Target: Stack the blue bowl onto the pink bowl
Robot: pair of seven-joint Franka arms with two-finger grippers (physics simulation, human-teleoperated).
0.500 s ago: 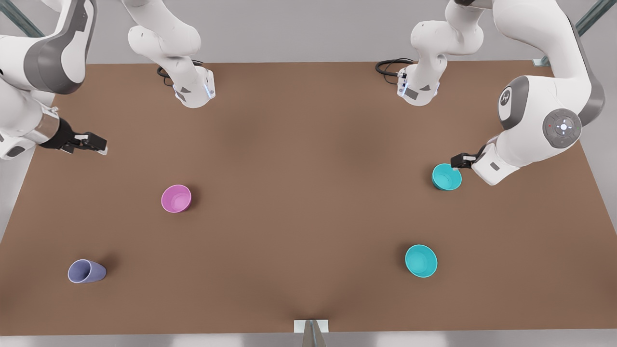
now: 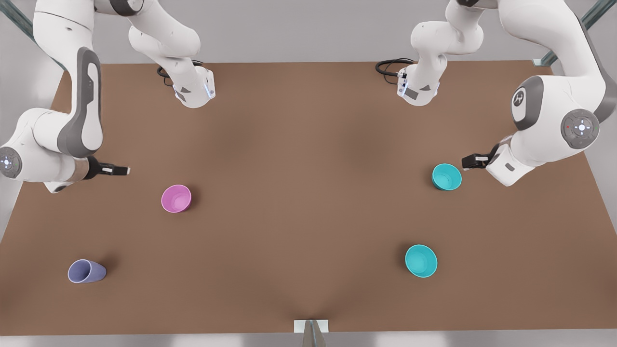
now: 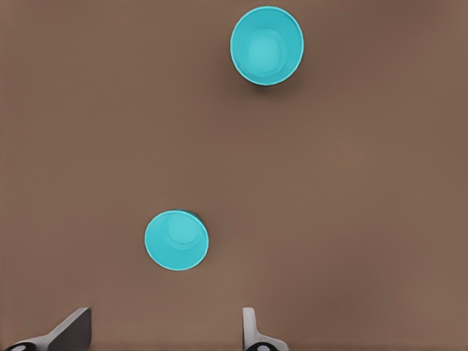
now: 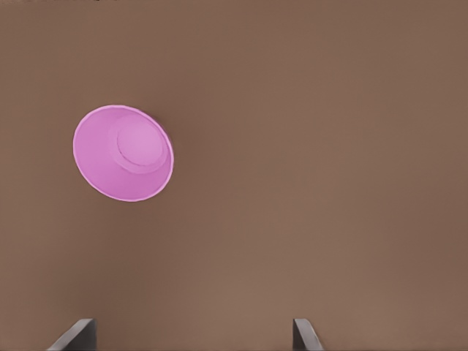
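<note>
A flat, matte brown table (image 2: 308, 144) spans the scene, its surface smooth and unmarked. Two glossy white arms with grey joint covers reach in from the far edge.

The arm on the front view's right bends down and inward, so the left gripper (image 2: 466, 162) hangs just beside the nearer-to-it teal bowl, apart from its rim. In the left wrist view its fingers (image 3: 73, 329) stand spread wide with nothing between them. The arm on the front view's left folds sharply at the elbow, with its wrist low and level over the table; the right gripper (image 2: 120, 169) points toward the table's middle, up and to the left of the pink bowl. Its fingertips (image 4: 80, 333) are likewise parted and empty.

The blue bowl (image 2: 447, 177) is a small, round, smooth teal plastic bowl standing upright on the table's right side in the front view. A second teal bowl (image 2: 421, 260) of the same shape sits well apart from it, closer to the near edge. The pink bowl (image 2: 176, 198), equally small, round and plain, stands upright on the left half. A lavender-blue tumbler cup (image 2: 86, 271) stands upright near the near-left corner, with its tapered wall smooth.
</note>
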